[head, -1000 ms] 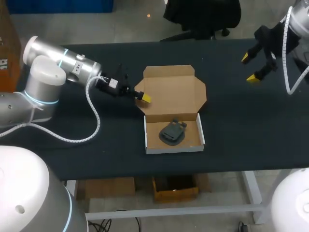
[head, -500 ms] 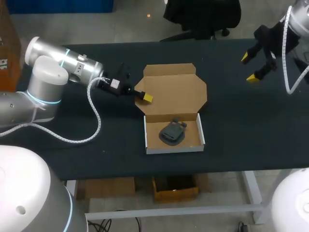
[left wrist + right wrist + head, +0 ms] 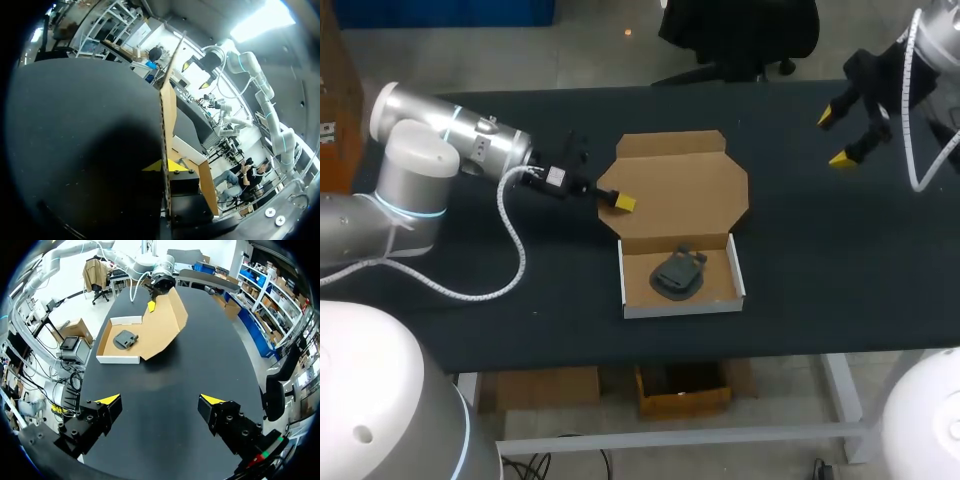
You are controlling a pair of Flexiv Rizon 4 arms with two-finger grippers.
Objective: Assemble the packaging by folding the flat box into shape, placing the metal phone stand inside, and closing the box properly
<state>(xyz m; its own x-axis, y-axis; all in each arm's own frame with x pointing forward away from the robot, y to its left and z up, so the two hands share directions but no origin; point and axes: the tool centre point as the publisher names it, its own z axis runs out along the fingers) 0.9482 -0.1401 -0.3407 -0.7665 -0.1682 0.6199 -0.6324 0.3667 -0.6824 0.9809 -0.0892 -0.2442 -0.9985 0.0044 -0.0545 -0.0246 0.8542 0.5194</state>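
Observation:
The cardboard box lies open mid-table, its white-walled tray (image 3: 735, 285) towards the front and its brown lid (image 3: 680, 185) spread behind it. The dark metal phone stand (image 3: 677, 275) lies inside the tray. My left gripper (image 3: 617, 202) is at the lid's left edge, shut on its side flap. The left wrist view shows that flap (image 3: 169, 105) edge-on between the yellow tips of the left gripper (image 3: 162, 165). My right gripper (image 3: 842, 138) hangs open above the table's far right corner, holding nothing. Its wrist view shows the right gripper (image 3: 162, 400) well back from the box (image 3: 160, 325) and stand (image 3: 125, 338).
The black table (image 3: 820, 260) carries nothing else. The left arm's white cable (image 3: 515, 245) loops over the table at the left of the box.
My left gripper's fingers have closed onto the lid's left flap, and the lid's far edge has risen slightly. The right arm has barely moved.

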